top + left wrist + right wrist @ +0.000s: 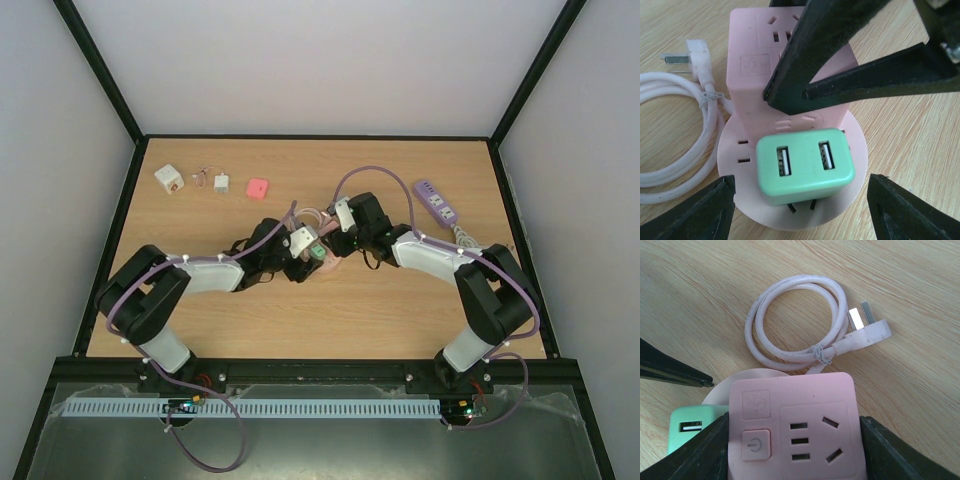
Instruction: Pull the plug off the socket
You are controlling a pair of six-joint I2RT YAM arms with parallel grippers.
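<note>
Plug seated in socket | right gripper clamps socket | left gripper open astride plug, not gripping | pull pending

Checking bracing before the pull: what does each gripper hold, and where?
Right gripper clamps the socket by its square block's sides; left gripper straddles the green plug, gripping nothing.

Robot lab, white-walled framed enclosure, wooden table
</note>
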